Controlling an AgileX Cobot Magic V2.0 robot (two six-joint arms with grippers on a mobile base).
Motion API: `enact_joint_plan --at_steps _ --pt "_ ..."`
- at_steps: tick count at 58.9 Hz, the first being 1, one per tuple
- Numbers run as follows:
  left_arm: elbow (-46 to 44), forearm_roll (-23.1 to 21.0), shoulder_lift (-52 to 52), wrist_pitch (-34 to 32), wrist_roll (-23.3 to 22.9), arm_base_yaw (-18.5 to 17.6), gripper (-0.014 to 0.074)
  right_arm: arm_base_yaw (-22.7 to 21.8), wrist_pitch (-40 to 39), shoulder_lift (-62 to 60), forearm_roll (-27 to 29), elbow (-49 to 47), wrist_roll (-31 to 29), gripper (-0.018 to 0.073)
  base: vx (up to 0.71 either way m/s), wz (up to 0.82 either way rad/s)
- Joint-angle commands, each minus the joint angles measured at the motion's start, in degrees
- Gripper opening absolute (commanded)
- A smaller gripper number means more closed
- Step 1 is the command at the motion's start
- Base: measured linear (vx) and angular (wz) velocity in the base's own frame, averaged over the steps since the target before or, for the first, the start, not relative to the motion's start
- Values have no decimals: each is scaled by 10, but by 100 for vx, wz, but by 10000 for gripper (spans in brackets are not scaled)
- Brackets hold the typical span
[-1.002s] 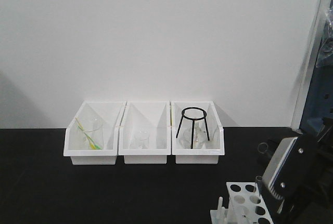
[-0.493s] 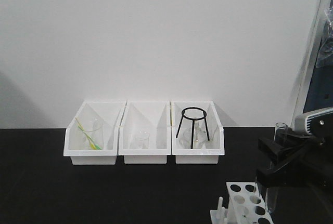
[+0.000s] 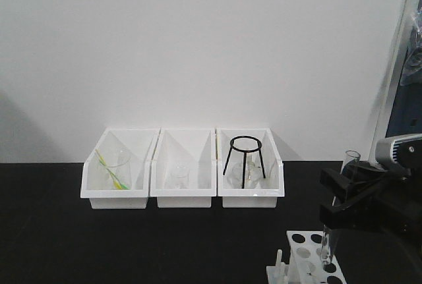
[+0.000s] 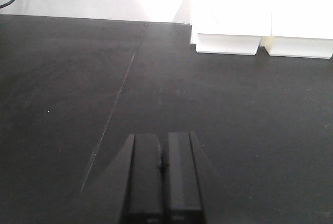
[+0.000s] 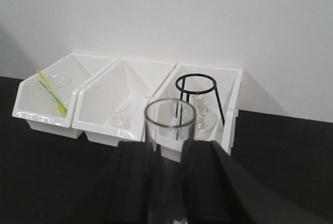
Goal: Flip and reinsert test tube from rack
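The white test-tube rack point(image 3: 304, 257) stands at the front right of the black table, with round holes on top and pegs on its left side. My right gripper point(image 3: 337, 199) is shut on a clear glass test tube point(image 3: 347, 165). The tube is a little tilted with its open mouth up, and its lower end is at the rack's right-hand holes. In the right wrist view the tube point(image 5: 169, 130) stands between the black fingers of the gripper point(image 5: 168, 154). My left gripper point(image 4: 162, 140) is shut and empty, low over bare black table, away from the rack.
Three white open-front bins point(image 3: 183, 195) stand in a row against the white wall. The left one holds a beaker with yellow-green sticks point(image 3: 113, 170), the middle one a small beaker point(image 3: 179, 177), and the right one a black tripod ring point(image 3: 244, 159) and a flask.
The right gripper has turned up from pointing down over the rack and now holds the tube mouth-up. Since half a second ago the tube has tilted and its lower end has shifted left over the rack.
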Motion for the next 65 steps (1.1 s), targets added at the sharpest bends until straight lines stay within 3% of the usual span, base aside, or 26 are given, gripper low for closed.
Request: enact_joint_plan --at_steps 1,20,39,51,65 --pt "0 -2 -7 -50 0 -4 -6 0 -65 -2 5 -3 -2 148 0 0" --pt "0 -2 -7 -50 0 -4 -6 0 -166 49 14 42 -48 148 0 0" --pt "0 -2 -7 -50 0 -4 -6 0 -189 54 101 42 -127 148 0 0" --pt "0 -2 -7 -50 0 -4 -6 0 -152 57 106 42 -160 148 0 0" --pt "0 -2 -7 -50 0 -4 -6 0 -168 80 108 43 -161 148 0 0"
